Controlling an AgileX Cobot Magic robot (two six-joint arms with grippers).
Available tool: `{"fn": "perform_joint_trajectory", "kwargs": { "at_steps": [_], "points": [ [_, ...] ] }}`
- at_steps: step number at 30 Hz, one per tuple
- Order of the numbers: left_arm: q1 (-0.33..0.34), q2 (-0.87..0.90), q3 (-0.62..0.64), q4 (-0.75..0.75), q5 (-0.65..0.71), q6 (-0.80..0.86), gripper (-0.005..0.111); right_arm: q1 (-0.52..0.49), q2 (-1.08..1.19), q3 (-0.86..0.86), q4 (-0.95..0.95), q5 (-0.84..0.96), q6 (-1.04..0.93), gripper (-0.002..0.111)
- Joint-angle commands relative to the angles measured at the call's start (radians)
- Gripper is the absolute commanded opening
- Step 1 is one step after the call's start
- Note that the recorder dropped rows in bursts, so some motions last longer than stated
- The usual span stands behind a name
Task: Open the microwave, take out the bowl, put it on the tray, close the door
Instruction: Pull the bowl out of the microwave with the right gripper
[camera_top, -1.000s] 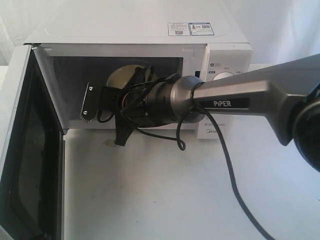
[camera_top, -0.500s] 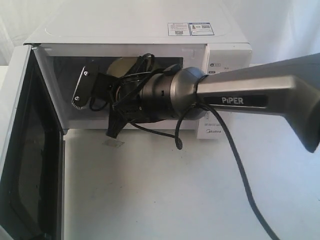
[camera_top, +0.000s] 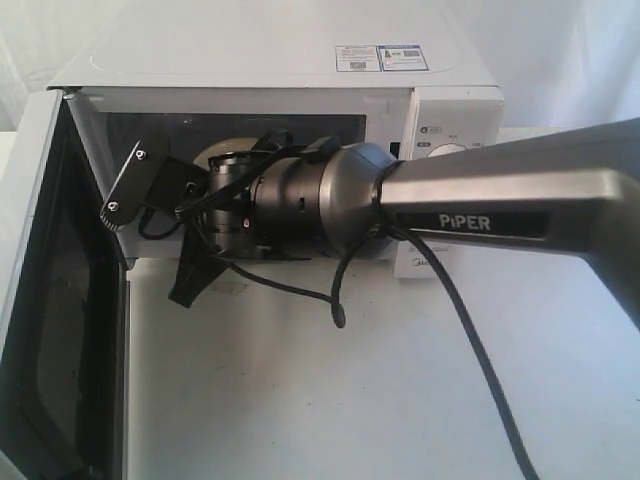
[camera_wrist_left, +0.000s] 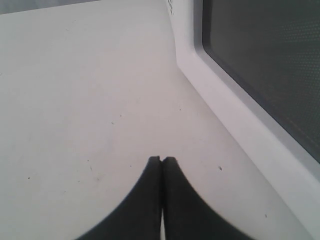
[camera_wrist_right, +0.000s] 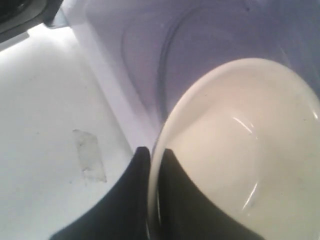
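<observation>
**Gripping the bowl at the microwave's mouth**

The cream bowl (camera_wrist_right: 240, 150) sits right at the front of the oven cavity, and its glossy rim is pinched between the two dark fingers (camera_wrist_right: 135, 200) of the right end effector (camera_wrist_right: 155, 150), one inside the rim and one outside. The wrist camera shows part of the bowl over the white sill. Whether it rests on the cavity floor cannot be told.

Around it, the microwave (camera_top: 270, 50) stands with its door (camera_top: 50, 300) swung wide to the left, dark window facing inward. The silver arm (camera_top: 500, 200) marked PIPER reaches across from the right, a black cable (camera_top: 480, 370) trailing below it. Stickers (camera_top: 380, 57) lie on the oven's top, and a round knob (camera_top: 450, 150) peeks out above the arm.

A patch of clear tape (camera_wrist_right: 90, 155) lies on the white surface (camera_top: 300, 400) just in front of the sill. The left end effector (camera_wrist_left: 161, 160) is held well above that surface beside the door, fingers pressed together on nothing.
</observation>
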Motion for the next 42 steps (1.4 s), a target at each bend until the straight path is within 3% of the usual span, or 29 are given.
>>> {"fn": "perform_joint_trajectory", "kwargs": {
  "at_steps": [1, 7, 11, 21, 27, 33, 42],
  "points": [
    [-0.002, -0.005, 0.003, -0.011, 0.003, 0.003, 0.000, 0.033, -0.012, 0.023, 0.049, 0.052, -0.023, 0.000],
    [-0.002, -0.005, 0.003, -0.011, 0.003, 0.003, 0.000, 0.104, -0.039, 0.025, 0.098, 0.252, -0.032, 0.000],
    [-0.002, -0.005, 0.003, -0.011, 0.003, 0.003, 0.000, 0.156, -0.092, 0.079, 0.206, 0.279, -0.092, 0.000],
    [-0.002, -0.005, 0.003, -0.011, 0.003, 0.003, 0.000, 0.204, -0.309, 0.392, 0.297, 0.382, -0.010, 0.000],
    [-0.002, -0.005, 0.003, -0.011, 0.003, 0.003, 0.000, 0.197, -0.490, 0.610, 0.265, 0.382, 0.135, 0.000],
    [-0.002, -0.005, 0.003, -0.011, 0.003, 0.003, 0.000, 0.077, -0.568, 0.732, 0.233, 0.320, 0.317, 0.000],
    [-0.002, -0.005, 0.003, -0.011, 0.003, 0.003, 0.000, -0.179, -0.544, 0.701, 0.312, 0.045, 0.260, 0.000]
  ]
}}
